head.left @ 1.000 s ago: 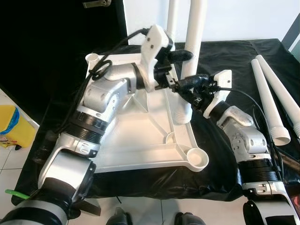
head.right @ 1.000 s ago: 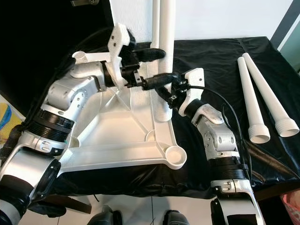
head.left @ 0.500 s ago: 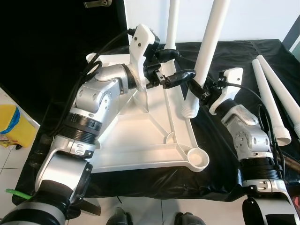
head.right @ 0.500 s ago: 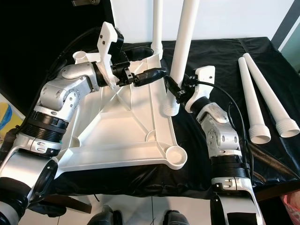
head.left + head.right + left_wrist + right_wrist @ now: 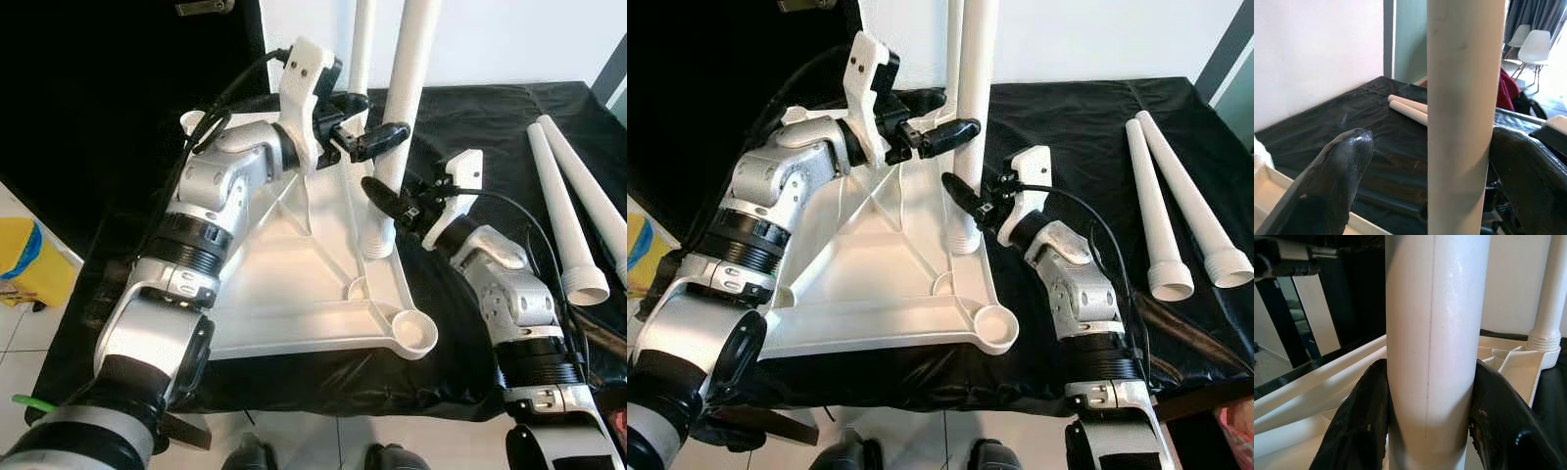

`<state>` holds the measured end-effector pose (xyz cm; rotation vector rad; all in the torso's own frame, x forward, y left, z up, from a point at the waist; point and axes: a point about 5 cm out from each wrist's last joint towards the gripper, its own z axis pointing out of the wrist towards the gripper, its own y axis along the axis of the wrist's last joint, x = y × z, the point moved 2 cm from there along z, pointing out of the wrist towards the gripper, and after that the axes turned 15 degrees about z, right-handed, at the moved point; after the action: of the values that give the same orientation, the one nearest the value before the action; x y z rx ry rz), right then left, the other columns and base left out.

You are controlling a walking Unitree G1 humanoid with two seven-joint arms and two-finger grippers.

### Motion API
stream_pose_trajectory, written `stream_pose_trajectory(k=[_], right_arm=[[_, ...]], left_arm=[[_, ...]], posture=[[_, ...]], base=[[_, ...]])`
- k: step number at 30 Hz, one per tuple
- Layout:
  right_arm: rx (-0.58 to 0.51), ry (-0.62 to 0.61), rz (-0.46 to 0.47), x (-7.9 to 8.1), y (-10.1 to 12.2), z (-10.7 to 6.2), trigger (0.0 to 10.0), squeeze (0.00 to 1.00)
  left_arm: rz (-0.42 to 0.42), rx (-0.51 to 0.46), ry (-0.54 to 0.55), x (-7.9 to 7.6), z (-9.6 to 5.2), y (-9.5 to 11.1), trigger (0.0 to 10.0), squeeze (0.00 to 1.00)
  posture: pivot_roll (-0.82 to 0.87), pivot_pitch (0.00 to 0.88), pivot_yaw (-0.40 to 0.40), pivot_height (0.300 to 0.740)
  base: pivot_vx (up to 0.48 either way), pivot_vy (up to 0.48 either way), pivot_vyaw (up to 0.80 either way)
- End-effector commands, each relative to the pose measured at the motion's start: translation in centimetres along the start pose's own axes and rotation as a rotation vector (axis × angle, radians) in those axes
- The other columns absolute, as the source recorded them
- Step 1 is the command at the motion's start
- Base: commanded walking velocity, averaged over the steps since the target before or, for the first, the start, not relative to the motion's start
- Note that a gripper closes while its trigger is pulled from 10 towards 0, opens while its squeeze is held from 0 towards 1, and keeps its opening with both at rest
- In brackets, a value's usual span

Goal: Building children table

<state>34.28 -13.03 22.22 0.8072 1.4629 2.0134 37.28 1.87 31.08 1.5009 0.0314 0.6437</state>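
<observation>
White plastic leg point(image 5: 394, 127) stands upright near the right edge of the inverted tabletop point(image 5: 294, 284). I have the right gripper point(image 5: 384, 200) pinching it low; the left gripper point(image 5: 364, 127) is spread around it higher. It looks light, stiff and smooth, so I would grip near the threaded foot. Two spare legs point(image 5: 578, 211) lie close together.

A black-draped table point(image 5: 490, 117) carries the upturned white tabletop point(image 5: 294, 294) and two loose white legs point(image 5: 573, 211) lying together.
</observation>
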Motion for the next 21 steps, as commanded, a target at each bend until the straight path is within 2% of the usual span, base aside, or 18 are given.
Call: stream_pose_trajectory(k=[1, 4, 6, 10, 11, 12, 13, 14, 15, 21], right_arm=[[0.0, 0.068, -0.005, 1.0, 0.0, 0.1, 10.0, 0.0], [0.017, 0.088, -0.006, 1.3, -0.2, 0.0, 10.0, 0.0], [0.024, 0.095, -0.008, 1.4, -0.4, 0.0, 10.0, 0.0], [0.028, 0.099, -0.01, 1.4, -0.4, 0.1, 10.0, 0.0], [0.031, 0.101, -0.011, 1.5, -0.5, 0.1, 10.0, 0.0], [0.031, 0.101, -0.011, 1.5, -0.5, 0.1, 10.0, 0.0], [0.033, 0.102, -0.012, 1.5, -0.5, 0.1, 10.0, 0.0], [0.033, 0.102, -0.012, 1.5, -0.5, 0.1, 10.0, 0.0], [0.035, 0.101, -0.013, 1.5, -0.5, 0.2, 10.0, 0.0], [0.036, 0.099, -0.015, 1.4, -0.5, 0.2, 10.0, 0.0]], left_arm=[[-0.034, 0.036, 0.094, 1.0, 0.1, -0.1, 10.0, 0.0], [-0.081, 0.021, 0.095, 1.1, 0.5, 0.3, 10.0, 0.0], [-0.097, -0.014, 0.071, 0.8, 0.7, 1.1, 10.0, 0.0], [-0.106, -0.028, 0.062, 0.7, 0.8, 1.4, 10.0, 0.0], [-0.111, -0.04, 0.049, 0.5, 0.9, 1.6, 8.6, 0.0], [-0.111, -0.04, 0.049, 0.5, 0.9, 1.6, 8.6, 0.0], [-0.117, -0.045, 0.04, 0.4, 1.1, 1.7, 1.1, 0.0], [-0.117, -0.045, 0.04, 0.4, 1.1, 1.7, 1.1, 0.0], [-0.115, -0.056, 0.025, 0.2, 1.1, 2.0, 0.0, 0.0], [-0.106, -0.066, 0.015, 0.1, 1.3, 2.2, 0.0, 0.0]], posture=[[-0.05, 0.094, 0.047, 0.74], [-0.05, 0.095, 0.046, 0.74], [-0.05, 0.095, 0.044, 0.74], [-0.05, 0.095, 0.043, 0.74], [-0.05, 0.095, 0.042, 0.74], [-0.05, 0.095, 0.042, 0.74], [-0.05, 0.095, 0.041, 0.74], [-0.05, 0.095, 0.041, 0.74], [-0.04, 0.095, 0.04, 0.74], [-0.04, 0.095, 0.041, 0.74]], base=[[0.0, 0.0, 0.0], [0.0, 0.0, 0.0], [0.0, 0.0, 0.0], [0.0, 0.0, 0.0], [0.0, 0.0, 0.0], [0.0, 0.0, 0.0], [0.0, 0.0, 0.0], [0.0, 0.0, 0.0], [0.0, 0.0, 0.0], [0.0, 0.0, 0.0]])
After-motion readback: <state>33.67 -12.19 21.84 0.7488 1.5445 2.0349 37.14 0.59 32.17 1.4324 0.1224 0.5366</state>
